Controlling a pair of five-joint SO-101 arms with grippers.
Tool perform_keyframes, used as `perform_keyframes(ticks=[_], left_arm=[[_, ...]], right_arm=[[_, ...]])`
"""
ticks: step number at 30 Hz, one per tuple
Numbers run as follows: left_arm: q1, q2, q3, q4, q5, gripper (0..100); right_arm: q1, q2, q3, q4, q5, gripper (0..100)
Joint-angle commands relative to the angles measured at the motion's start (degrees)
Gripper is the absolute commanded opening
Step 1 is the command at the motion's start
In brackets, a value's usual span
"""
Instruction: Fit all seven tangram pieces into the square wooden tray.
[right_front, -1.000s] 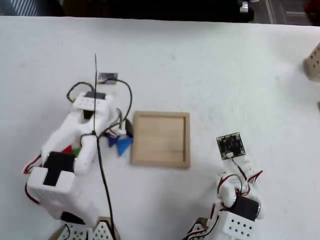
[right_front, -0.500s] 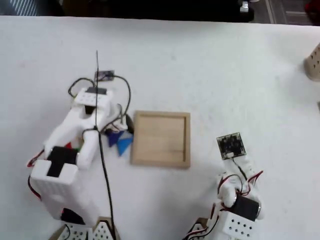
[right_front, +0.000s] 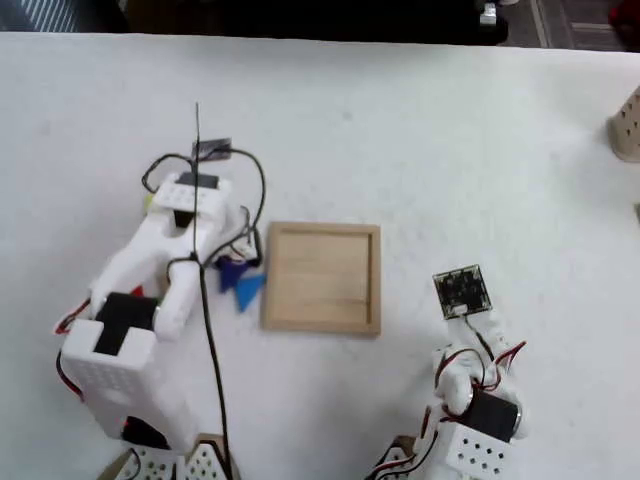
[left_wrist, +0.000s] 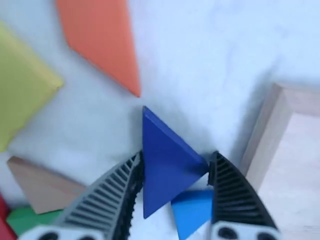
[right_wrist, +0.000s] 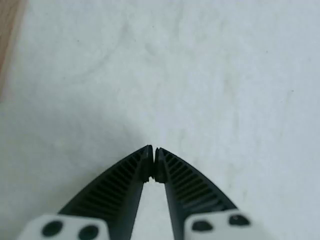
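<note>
Piece in hand: the left gripper (left_wrist: 175, 161) is closed to a middling width on the dark blue triangle (left_wrist: 167, 160), which sits between its fingers.
Contact: one finger lies along the triangle's long edge; the other meets the corner opposite that edge.
Lifted or resting: I cannot tell. The triangle overlaps the light blue triangle (left_wrist: 192, 212) near the gripper's base, so it probably rides just above it.
Handling: it looks like a flat, stiff, light piece with smooth painted faces. It will not bend or crush, but held by one corner it could likely pivot or slip.
Where to hold: the thin side edges are the only purchase. Two flat edges under the pads would likely be steadier than an edge and a corner.
Pointing: a sharp tip juts past the fingertips, toward the orange piece (left_wrist: 100, 40) farther ahead.
Long axis: the long edge runs in line with the gripper's reach, from near its base out beyond the fingertips.
Tray: the wooden tray (left_wrist: 265, 130) lies just beside the gripper on its right-arm side, with no piece inside it yet.
Other pieces: the yellow square (left_wrist: 20, 80), tan triangle (left_wrist: 42, 187), green piece (left_wrist: 30, 220) and red piece (left_wrist: 4, 225) lie on the gripper's far side from the tray.
Right gripper (right_wrist: 154, 167): pinched together on nothing, over bare counter (right_wrist: 200, 75).
</note>
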Motion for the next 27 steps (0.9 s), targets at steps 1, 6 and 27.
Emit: perform_keyframes(ticks=[1,6,27], left_arm=[[-0.57,0.13,-1.14,0.88,-2.99,14],[-0.57,0.04,-1.05,0.97,-3.16,15],[-1.19,-6.81,-1.23,1.85,-3.08,14]], right_arm=[[0.4,-0.13,0.09,0.4,0.53,1.8],[0.4,-0.13,0.09,0.4,0.53,1.8],[0.4,-0.13,0.09,0.4,0.53,1.8]])
